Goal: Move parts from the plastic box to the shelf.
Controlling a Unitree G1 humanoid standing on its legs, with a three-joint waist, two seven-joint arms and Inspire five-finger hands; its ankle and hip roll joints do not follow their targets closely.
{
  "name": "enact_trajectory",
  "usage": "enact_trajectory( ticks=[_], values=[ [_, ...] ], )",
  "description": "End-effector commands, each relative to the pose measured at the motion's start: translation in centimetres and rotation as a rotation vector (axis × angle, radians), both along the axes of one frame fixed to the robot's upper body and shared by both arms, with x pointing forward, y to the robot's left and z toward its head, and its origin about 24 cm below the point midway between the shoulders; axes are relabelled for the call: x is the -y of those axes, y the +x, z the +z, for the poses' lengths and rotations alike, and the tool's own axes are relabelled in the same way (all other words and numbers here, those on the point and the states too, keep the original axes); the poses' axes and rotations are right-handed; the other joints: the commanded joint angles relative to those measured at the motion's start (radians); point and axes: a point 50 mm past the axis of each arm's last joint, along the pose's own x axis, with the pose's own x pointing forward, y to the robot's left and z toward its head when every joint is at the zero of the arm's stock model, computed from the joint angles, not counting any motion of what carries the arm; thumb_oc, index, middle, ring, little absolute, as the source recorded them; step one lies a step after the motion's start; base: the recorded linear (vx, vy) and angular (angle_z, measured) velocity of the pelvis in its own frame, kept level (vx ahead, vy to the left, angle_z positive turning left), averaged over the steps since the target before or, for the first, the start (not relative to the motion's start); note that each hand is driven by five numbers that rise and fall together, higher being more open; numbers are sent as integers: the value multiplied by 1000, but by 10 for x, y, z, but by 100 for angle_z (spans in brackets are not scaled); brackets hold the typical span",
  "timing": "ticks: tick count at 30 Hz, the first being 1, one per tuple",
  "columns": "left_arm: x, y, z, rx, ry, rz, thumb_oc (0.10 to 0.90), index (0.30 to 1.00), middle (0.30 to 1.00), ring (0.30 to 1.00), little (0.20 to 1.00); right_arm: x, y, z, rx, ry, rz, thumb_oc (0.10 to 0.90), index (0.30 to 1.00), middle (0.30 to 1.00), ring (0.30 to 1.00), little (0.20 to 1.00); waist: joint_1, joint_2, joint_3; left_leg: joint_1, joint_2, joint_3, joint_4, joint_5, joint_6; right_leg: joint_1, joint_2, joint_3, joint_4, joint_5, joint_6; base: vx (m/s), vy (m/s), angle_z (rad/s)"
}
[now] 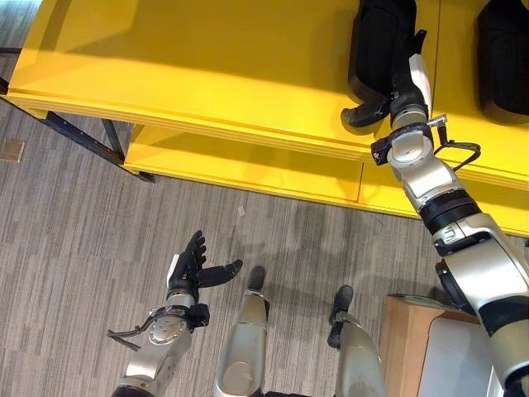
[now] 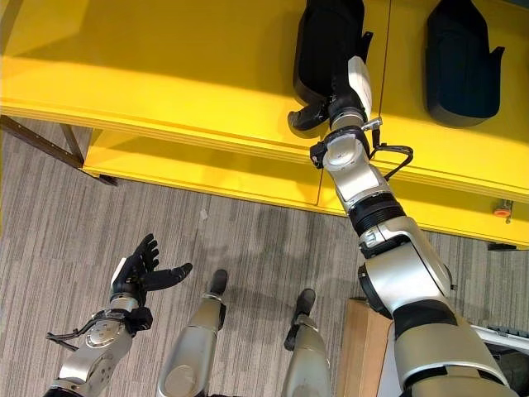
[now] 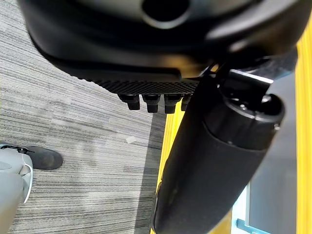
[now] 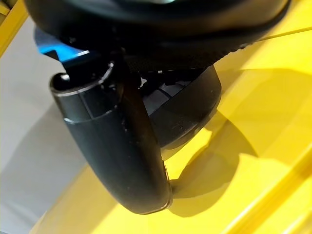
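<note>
A long yellow shelf (image 1: pixel 207 74) runs across the top of the scene, with a second, lower yellow tier (image 1: pixel 248 169) showing beneath its front edge. Below the shelf lies a grey striped carpet floor (image 1: pixel 74 240). Dark metal legs (image 1: pixel 78 136) support the shelf near its left end.

Two large black parts rest on the upper shelf. One black part (image 2: pixel 326 41) sits close to the front edge, right of the middle. The second black part (image 2: pixel 463 66) lies further right, well apart from the first, with a seam in the shelf surface between them.

The right arm reaches up over the front edge of the shelf. The right hand (image 2: pixel 335 103) is at the near end of the first black part, its thumb sticking out along the part's lower edge. In the right wrist view the thumb (image 4: pixel 122 156) lies beside the dark part on the yellow surface; whether the fingers grip the part cannot be told.

A pale wooden box corner (image 1: pixel 405 331) shows at the lower right on the floor.

The left hand (image 1: pixel 194 269) hangs low over the carpet, fingers spread and straight, holding nothing.

A small orange-red object (image 2: pixel 502 211) sits on the lower tier at the far right.
</note>
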Motion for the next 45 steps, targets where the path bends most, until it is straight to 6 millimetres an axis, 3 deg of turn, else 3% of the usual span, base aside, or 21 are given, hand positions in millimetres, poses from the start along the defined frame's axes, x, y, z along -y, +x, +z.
enact_trajectory(
  ticks=[1,12,24,31,37,45],
  values=[
    [-12,-2,27,149,17,35,900,1000,1000,1000,1000,28,-8,28,111,-73,-70,900,1000,1000,1000,1000,0,1,-20,-6,-27,83,6,-39,60,15,51,-16,102,-137,-33,0,0,0],
    [-13,-3,26,146,18,40,900,1000,1000,1000,1000,29,-9,28,114,-76,-71,900,1000,1000,1000,1000,-4,1,-20,-6,-24,84,6,-38,60,11,52,-15,108,-138,-33,0,0,0],
    [-19,-2,27,150,27,64,900,1000,1000,1000,1000,-3,-39,81,376,-150,104,900,1000,1000,1000,1000,-9,-8,-31,-5,-22,83,11,-41,59,13,50,-14,112,-141,-33,0,0,0],
    [-22,-4,24,134,30,71,900,1000,1000,1000,1000,-18,-64,98,504,-213,215,900,1000,1000,1000,1000,-9,-19,-42,-7,-22,81,18,-44,59,17,49,-19,115,-145,-34,0,0,0],
    [-22,-4,23,127,40,66,900,1000,1000,1000,1000,-21,-70,93,510,-209,263,900,1000,1000,1000,1000,-12,-23,-51,-1,-23,77,19,-44,59,22,47,-24,121,-148,-34,0,0,0],
    [-21,-5,22,113,45,51,900,1000,1000,1000,1000,-17,-75,60,434,-113,342,900,1000,1000,1000,1000,-22,-28,-74,34,-16,75,6,-42,56,58,45,-29,107,-153,-33,0,0,0]
  ],
)
